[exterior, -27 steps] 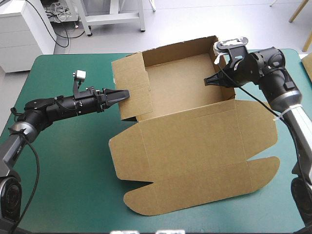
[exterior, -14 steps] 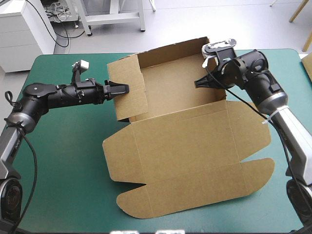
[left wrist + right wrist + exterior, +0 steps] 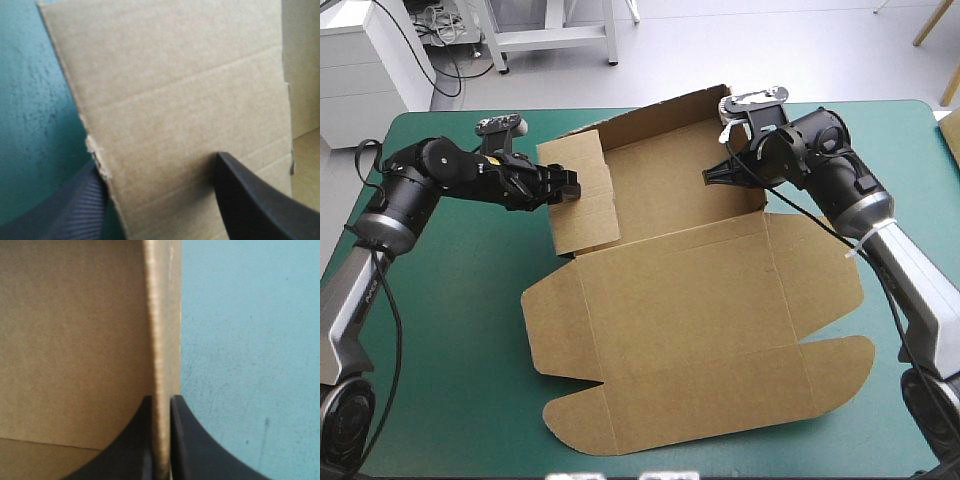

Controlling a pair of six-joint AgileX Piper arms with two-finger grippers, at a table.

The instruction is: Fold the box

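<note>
The brown box (image 3: 690,310) lies in the middle of the table as an open tray at the back, with its lid flat toward the front. My left gripper (image 3: 566,186) is at the tray's left wall flap (image 3: 582,195). In the left wrist view its fingers (image 3: 250,205) stand apart, one on each side of the board (image 3: 175,90), so that gripper (image 3: 159,162) is open. My right gripper (image 3: 710,176) is at the tray's right wall. In the right wrist view the gripper (image 3: 161,399) is shut on the wall's upright edge (image 3: 160,315).
Bare teal-green cover (image 3: 450,330) stretches left of the box and along the front left. The lid's rounded tabs (image 3: 820,375) reach out to the left and right. The tray's back wall (image 3: 660,108) stands near the table's far edge.
The box has slid and turned toward the left, with both arms moving left. My left gripper, earlier open and pointed at the left flap, now has its fingers around it.
</note>
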